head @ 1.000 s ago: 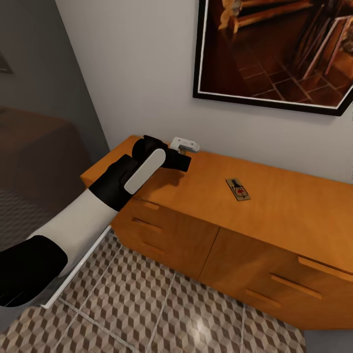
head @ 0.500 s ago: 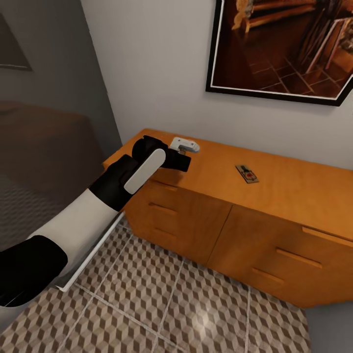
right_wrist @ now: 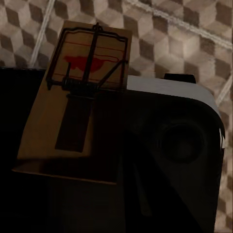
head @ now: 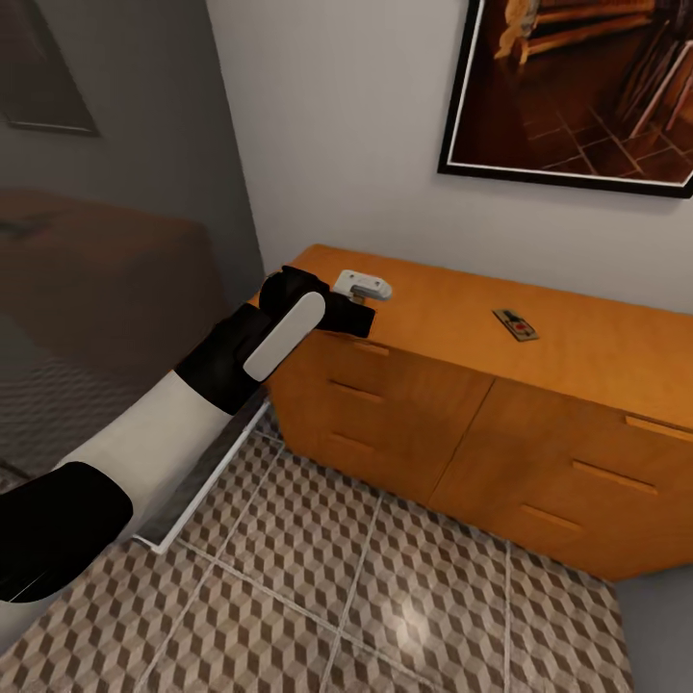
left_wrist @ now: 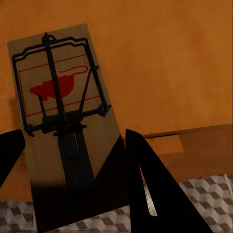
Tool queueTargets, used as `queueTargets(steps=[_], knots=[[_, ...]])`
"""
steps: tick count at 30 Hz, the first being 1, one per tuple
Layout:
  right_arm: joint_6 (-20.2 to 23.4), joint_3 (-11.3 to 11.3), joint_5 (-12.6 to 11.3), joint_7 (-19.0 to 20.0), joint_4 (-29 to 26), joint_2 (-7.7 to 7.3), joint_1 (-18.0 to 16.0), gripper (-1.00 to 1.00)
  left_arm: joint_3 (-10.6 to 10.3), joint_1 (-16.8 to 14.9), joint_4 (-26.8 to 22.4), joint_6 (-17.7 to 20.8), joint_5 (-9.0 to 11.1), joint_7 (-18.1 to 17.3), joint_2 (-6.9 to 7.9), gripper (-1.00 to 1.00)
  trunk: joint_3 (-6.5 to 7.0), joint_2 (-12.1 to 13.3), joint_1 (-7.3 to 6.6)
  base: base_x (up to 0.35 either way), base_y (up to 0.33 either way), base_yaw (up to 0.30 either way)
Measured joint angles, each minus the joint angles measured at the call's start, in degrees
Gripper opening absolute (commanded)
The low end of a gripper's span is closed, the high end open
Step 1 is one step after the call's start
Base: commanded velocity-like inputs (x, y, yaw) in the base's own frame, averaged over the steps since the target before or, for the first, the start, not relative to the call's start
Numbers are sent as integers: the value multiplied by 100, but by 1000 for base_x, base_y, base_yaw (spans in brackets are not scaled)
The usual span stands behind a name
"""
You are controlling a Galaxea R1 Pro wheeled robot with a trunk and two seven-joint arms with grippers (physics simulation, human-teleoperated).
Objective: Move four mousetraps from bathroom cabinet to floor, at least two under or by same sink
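Note:
My left gripper [left_wrist: 73, 145] is shut on a tan mousetrap [left_wrist: 58, 92] with dark wire and a red mark, held over the top of the orange-brown cabinet [left_wrist: 165, 58]. In the head view that gripper [head: 356, 318] hovers at the cabinet's [head: 433, 404] near left corner. Another mousetrap [head: 517, 324] lies flat on the cabinet top, further right. In the right wrist view my right gripper [right_wrist: 73, 160] is shut on a mousetrap [right_wrist: 82, 82], held above the cube-patterned bathroom floor [right_wrist: 194, 43]. The sink is out of view.
A dark-framed picture [head: 577, 87] hangs on the white wall above the cabinet. A dark glass panel with a white bottom frame stands at the left. Patterned floor [head: 385, 597] stretches in front of the cabinet. A grey-white part of my own body [right_wrist: 184, 126] shows beside the right gripper.
The whole head view has shifted: cabinet, picture and lying mousetrap now sit further right and higher, so the camera moved. My left arm keeps its pose and its grip.

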Motion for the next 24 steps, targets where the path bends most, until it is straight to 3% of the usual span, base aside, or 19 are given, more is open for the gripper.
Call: queueTargets(steps=[10, 24], knots=[[0, -1, 0, 0, 0, 0, 0, -100, 0, 0, -18, 1, 0, -1, 0, -100, 0, 0, 1, -143, 261, 0], [1, -1, 1, -1, 0, 0, 0, -100, -6, 8, -36, 0, 0, 0, 9, -100, 0, 0, 2, -233, 206, 0]])
